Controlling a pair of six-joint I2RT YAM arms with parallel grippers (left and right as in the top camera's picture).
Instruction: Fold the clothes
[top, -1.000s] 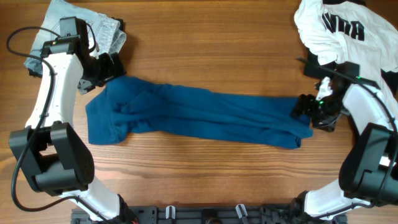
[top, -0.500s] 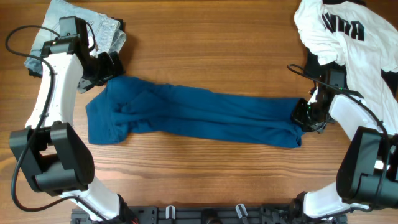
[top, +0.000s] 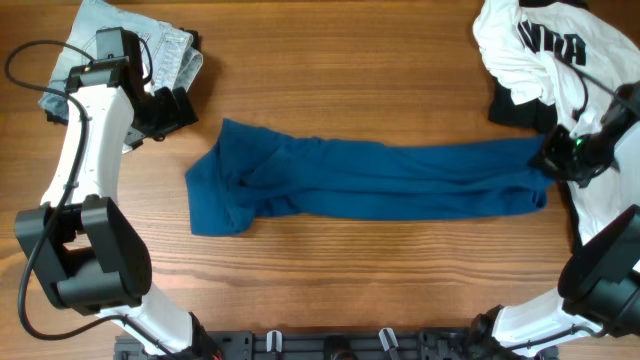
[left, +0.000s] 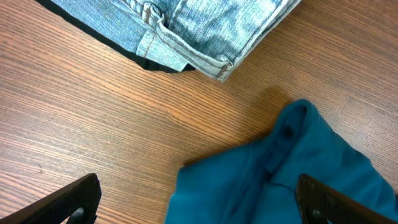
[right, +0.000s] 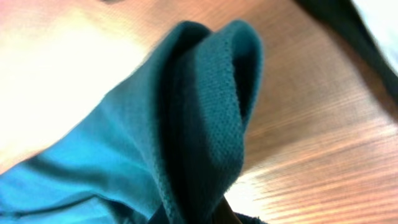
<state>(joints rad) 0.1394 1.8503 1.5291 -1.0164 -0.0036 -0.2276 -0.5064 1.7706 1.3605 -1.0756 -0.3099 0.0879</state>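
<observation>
Dark-blue cloth, the blue shirt (top: 370, 185), lies bunched in a long strip across the middle of the table (top: 350, 60), not yet spread flat. The right gripper (top: 555, 160) is clamped on its right end, beside the white shirt (top: 560, 50). The left gripper (top: 168, 108) hangs wide and empty near the jeans (top: 150, 45), apart from the strip's left end. The step looks like straightening before any fold. Next, the right gripper probably needs to lay down the right end.

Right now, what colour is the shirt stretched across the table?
The shirt is plain dark blue, clearest overhead.
</observation>
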